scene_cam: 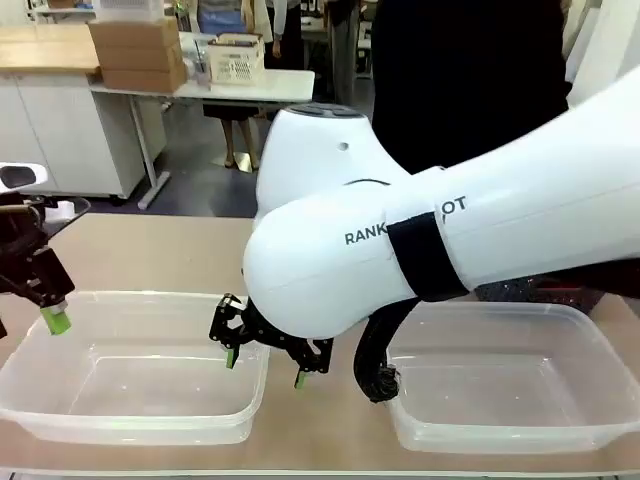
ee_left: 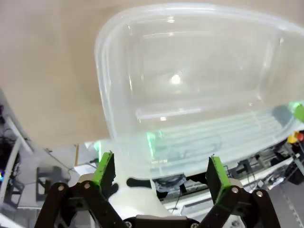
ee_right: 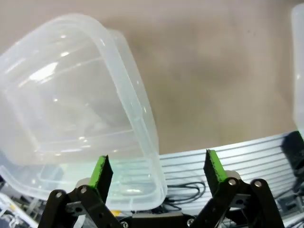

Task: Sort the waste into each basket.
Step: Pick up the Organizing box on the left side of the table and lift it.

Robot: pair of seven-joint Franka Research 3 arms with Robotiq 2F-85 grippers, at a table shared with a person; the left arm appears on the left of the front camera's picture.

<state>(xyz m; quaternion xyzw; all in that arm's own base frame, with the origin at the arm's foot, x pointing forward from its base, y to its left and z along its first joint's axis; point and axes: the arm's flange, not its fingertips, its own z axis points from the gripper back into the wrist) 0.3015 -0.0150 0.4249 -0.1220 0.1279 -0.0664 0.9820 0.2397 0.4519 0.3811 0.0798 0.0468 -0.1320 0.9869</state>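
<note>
Two clear plastic baskets stand on the beige table, the left basket point(scene_cam: 130, 372) and the right basket point(scene_cam: 515, 385), both with bare bottoms. The waste is out of view. My right arm reaches across the middle, and its gripper point(scene_cam: 266, 368) hangs open over the left basket's right rim and the gap between the two. In the right wrist view, that gripper point(ee_right: 156, 170) holds nothing, with the basket's corner point(ee_right: 71, 109) below it. My left gripper point(scene_cam: 48, 316) hovers above the left basket's far left corner. Seen from the left wrist, this gripper point(ee_left: 160, 171) is open over the basket point(ee_left: 190, 90).
The right arm's white bulk point(scene_cam: 420, 230) blocks the view of the table's middle. A person in black point(scene_cam: 460, 80) stands at the far side. A dark thing with red specks point(scene_cam: 545, 292) peeks out behind the arm. The other basket's edge point(ee_right: 298, 71) shows at far right.
</note>
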